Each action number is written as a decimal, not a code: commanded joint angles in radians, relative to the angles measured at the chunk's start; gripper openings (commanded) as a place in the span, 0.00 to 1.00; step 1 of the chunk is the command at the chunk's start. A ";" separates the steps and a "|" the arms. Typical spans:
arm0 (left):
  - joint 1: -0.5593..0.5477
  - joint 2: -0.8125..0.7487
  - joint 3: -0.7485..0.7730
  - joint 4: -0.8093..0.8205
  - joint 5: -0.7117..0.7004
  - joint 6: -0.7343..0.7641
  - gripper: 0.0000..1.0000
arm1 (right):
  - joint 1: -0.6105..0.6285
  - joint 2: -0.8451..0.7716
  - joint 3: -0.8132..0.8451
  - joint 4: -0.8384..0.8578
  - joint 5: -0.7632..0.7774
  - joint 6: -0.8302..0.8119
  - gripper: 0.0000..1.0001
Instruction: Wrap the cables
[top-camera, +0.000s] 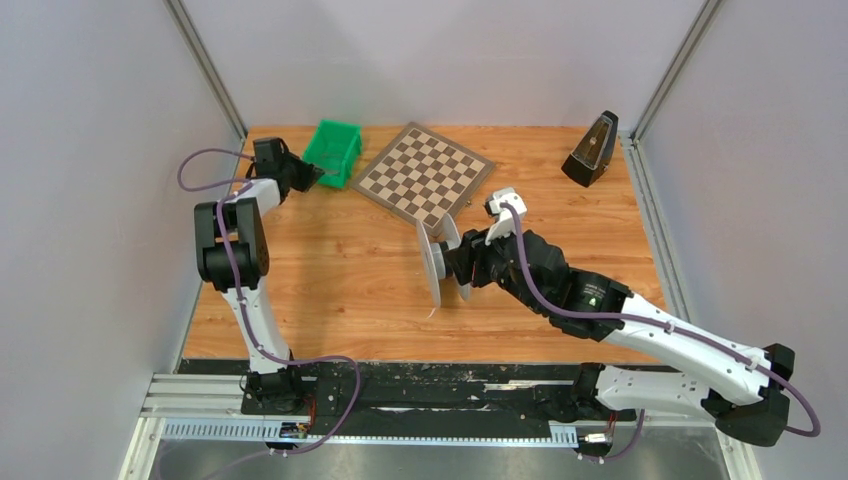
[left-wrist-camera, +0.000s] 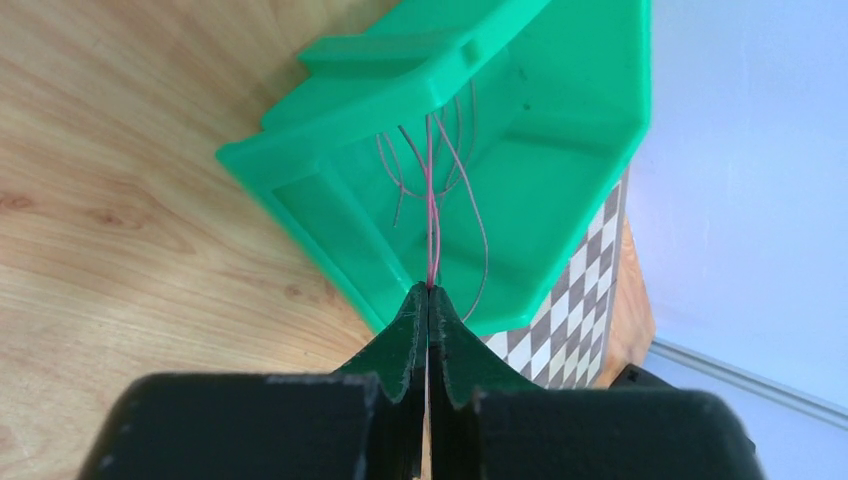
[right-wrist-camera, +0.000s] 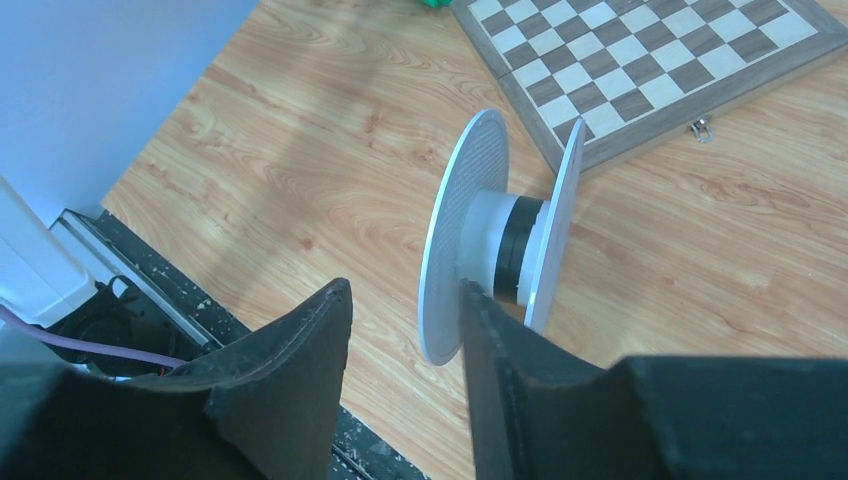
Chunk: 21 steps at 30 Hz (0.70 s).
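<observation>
My left gripper (left-wrist-camera: 428, 290) is pinched tight on a thin red wire (left-wrist-camera: 432, 200) at the green bin (left-wrist-camera: 300, 190), far left. My right gripper (right-wrist-camera: 405, 300) is half open at the spool (right-wrist-camera: 465, 230) mid-table, with no clear clamp. If I pull, the wire may slip, the bin may drag, or the spool may topple.

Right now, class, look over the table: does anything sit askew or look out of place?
The chessboard lies turned cornerwise to the edges of the table, one corner beside the green bin. Nothing looks spilled or broken.
</observation>
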 joint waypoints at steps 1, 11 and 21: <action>0.017 -0.100 0.074 -0.004 0.047 0.078 0.00 | 0.000 -0.049 -0.018 0.038 -0.017 0.030 0.53; 0.013 -0.337 0.048 -0.131 0.107 0.247 0.00 | 0.000 -0.126 -0.024 0.011 -0.091 -0.004 0.98; -0.085 -0.605 0.167 -0.554 -0.007 0.599 0.00 | -0.001 -0.200 -0.040 0.008 -0.089 -0.094 0.99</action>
